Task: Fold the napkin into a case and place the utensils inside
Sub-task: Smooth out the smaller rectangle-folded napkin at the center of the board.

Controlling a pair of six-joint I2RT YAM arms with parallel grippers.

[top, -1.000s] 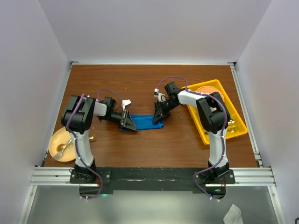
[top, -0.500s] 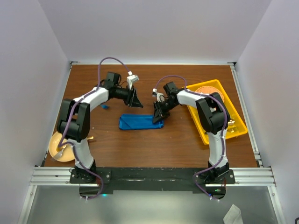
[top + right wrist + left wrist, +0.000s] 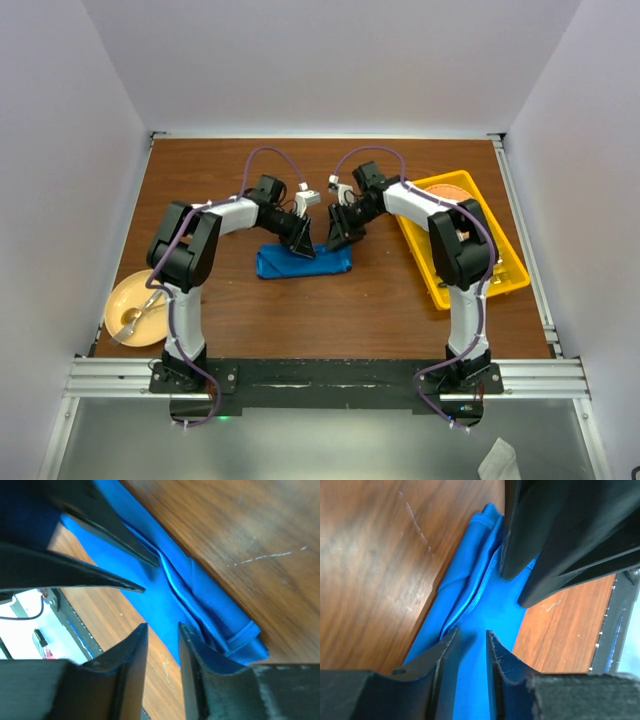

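The napkin (image 3: 290, 265) is lying folded in a flat blue strip in the middle of the surface (image 3: 350, 300). The left gripper (image 3: 472, 636) and right gripper (image 3: 163, 630) are hanging just over it, a little open, holding nothing. I think the folding step is going on. Next, one gripper needs to pinch an edge gently.

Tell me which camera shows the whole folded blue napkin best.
The top external view: only there does the napkin show nearly its whole oblong outline. The left wrist view gives just a close stretch of creased layers; the right wrist view, one hemmed end with folds.
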